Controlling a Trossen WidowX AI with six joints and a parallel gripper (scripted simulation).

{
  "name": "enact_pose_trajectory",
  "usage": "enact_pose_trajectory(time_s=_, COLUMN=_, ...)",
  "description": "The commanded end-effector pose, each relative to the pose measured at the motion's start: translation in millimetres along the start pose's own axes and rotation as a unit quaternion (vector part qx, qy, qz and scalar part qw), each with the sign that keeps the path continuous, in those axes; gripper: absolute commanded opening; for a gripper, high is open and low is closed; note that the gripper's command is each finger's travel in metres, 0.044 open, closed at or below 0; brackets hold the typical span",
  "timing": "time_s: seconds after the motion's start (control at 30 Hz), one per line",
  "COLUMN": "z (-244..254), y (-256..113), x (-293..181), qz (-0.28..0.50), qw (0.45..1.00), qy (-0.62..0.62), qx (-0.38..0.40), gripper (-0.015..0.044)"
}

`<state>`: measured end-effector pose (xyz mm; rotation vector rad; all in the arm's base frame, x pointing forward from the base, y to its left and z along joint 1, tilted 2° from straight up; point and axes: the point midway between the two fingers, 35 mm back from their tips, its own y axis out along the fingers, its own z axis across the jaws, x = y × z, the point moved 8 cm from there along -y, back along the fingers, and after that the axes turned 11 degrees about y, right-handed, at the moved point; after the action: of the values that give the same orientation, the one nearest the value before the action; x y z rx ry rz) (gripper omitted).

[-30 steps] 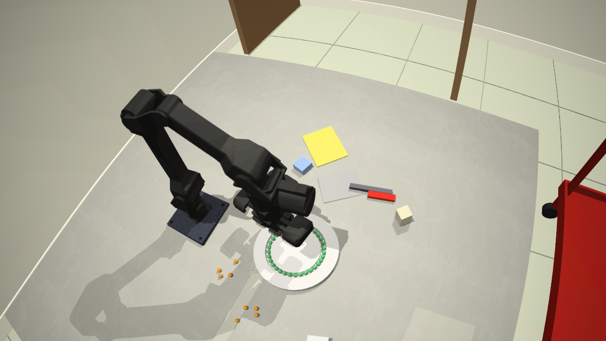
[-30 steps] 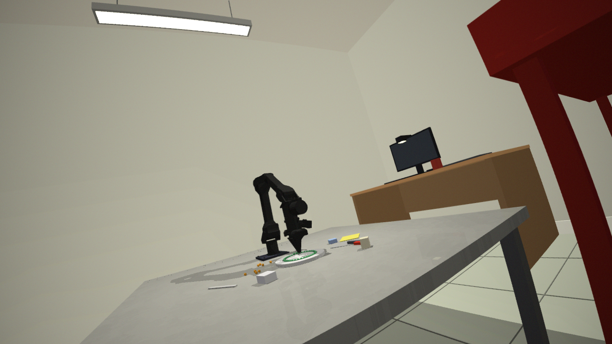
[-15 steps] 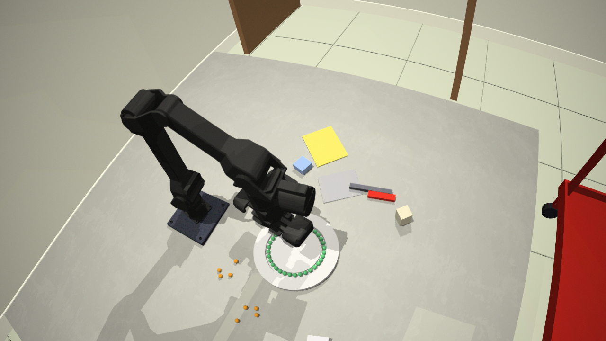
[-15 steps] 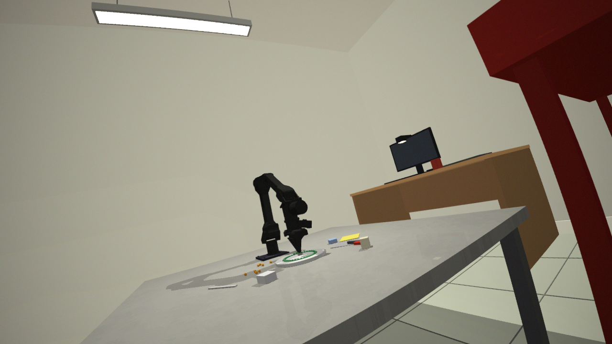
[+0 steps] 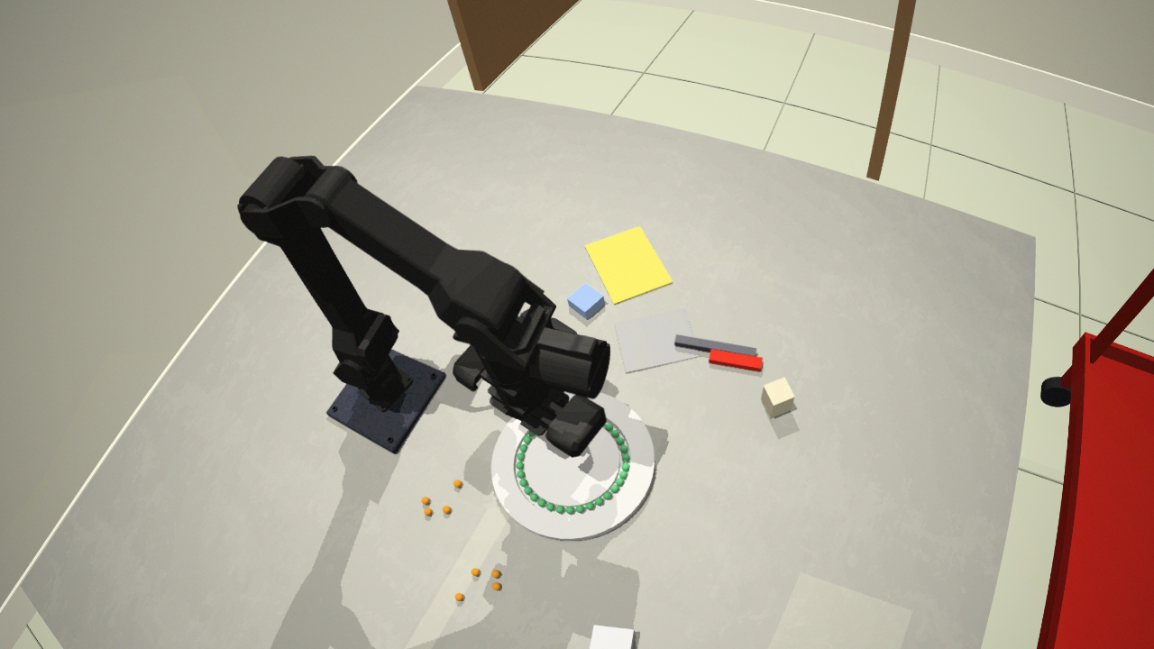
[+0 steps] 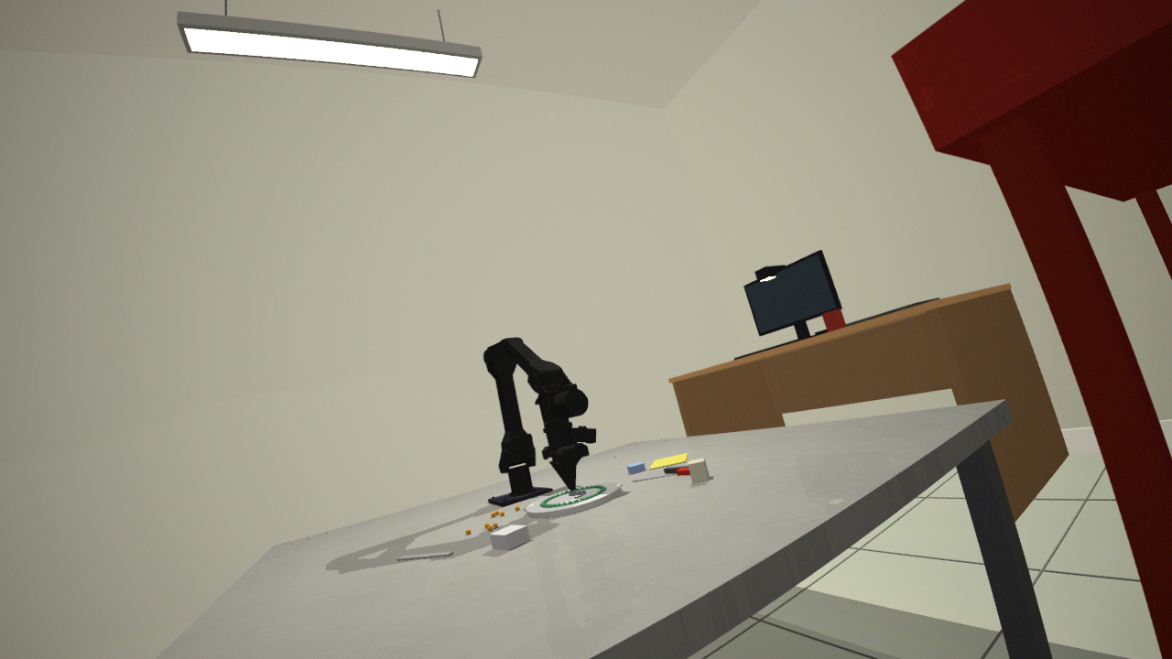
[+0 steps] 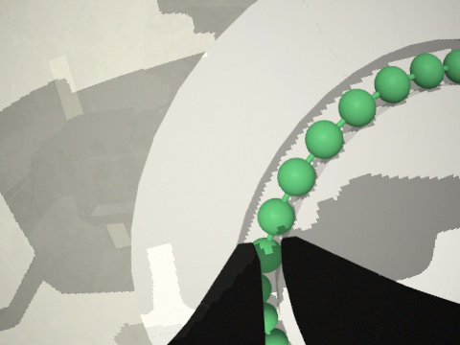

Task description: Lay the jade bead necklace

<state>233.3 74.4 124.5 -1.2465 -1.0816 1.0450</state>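
The round white bead board lies flat on the table. The jade bead necklace forms a ring on it. In the top view its visible near and side beads lie along the groove. In the wrist view the beads beyond the fingertips follow the curve of the groove. My gripper is shut on the necklace, low over the board, on the far side of the ring in the top view. The arm hides that stretch there, and the fingers partly cover the held beads in the wrist view.
Orange beads lie in two groups left of and nearer than the board. A white block stands at the near side. Beyond the board are a blue block, a yellow sheet, a red bar and a cream cube.
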Motion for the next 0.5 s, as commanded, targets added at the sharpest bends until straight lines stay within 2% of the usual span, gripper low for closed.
enact_pose_trajectory(time_s=0.0, z=-1.7, y=-0.3, x=0.2, qz=0.000, qw=1.000, qy=0.000, qx=-0.006, gripper=0.0000)
enact_pose_trajectory(time_s=0.13, z=-1.7, y=-0.3, x=0.2, qz=0.000, qw=1.000, qy=0.000, qx=-0.006, gripper=0.0000)
enact_pose_trajectory(time_s=0.47, z=1.0, y=-6.5, x=0.4, qz=0.002, qw=1.000, qy=-0.002, qx=-0.005, gripper=0.0263)
